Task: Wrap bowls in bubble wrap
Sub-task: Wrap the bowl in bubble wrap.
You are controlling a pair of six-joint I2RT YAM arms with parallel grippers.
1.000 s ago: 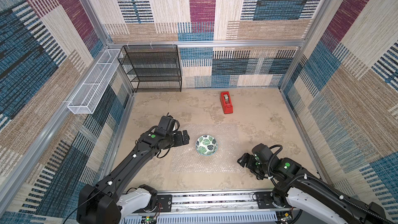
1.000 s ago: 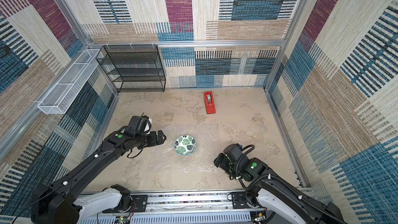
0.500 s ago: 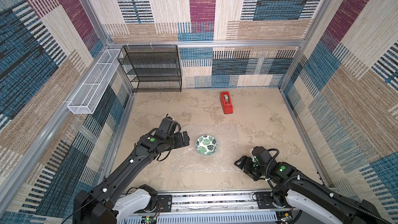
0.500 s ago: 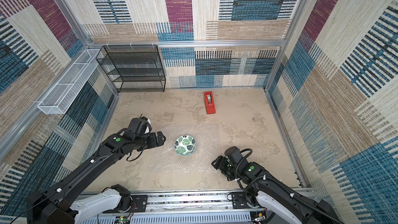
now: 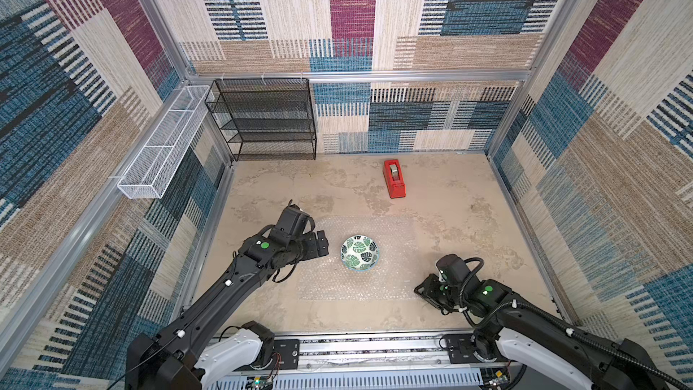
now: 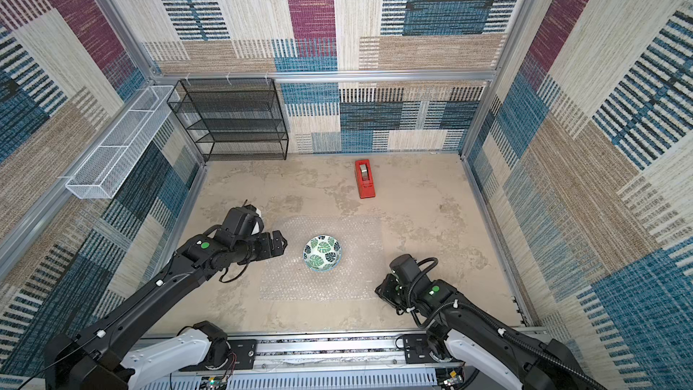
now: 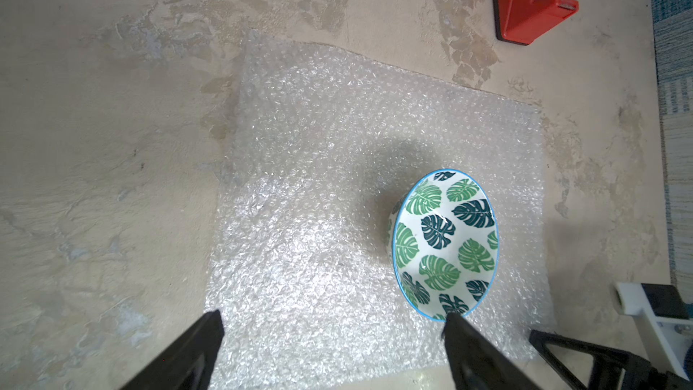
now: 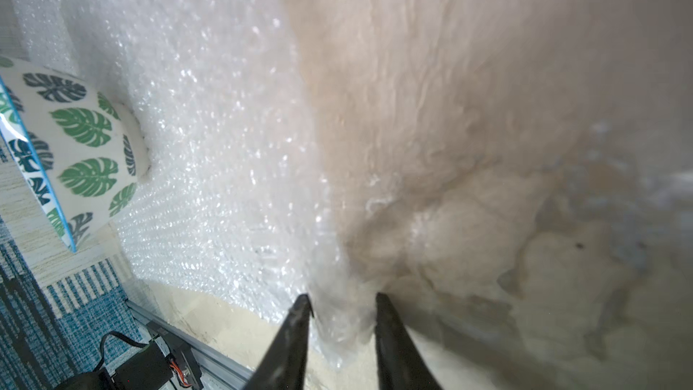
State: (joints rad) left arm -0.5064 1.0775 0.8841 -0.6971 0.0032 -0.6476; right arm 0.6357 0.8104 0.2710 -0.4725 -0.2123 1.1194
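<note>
Likely limp and light, the bubble wrap (image 5: 390, 275) wants pinching at its near right corner, which the right gripper (image 8: 341, 296) straddles, jaws narrow, hold unclear; left gripper (image 7: 332, 315) jaws wide.

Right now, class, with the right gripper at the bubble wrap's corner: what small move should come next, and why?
Probably close the right gripper fully on the bubble wrap corner: its jaws straddle it with a gap showing, and the bowl sits uncovered on the sheet, so a firm pinch should precede any fold.
</note>
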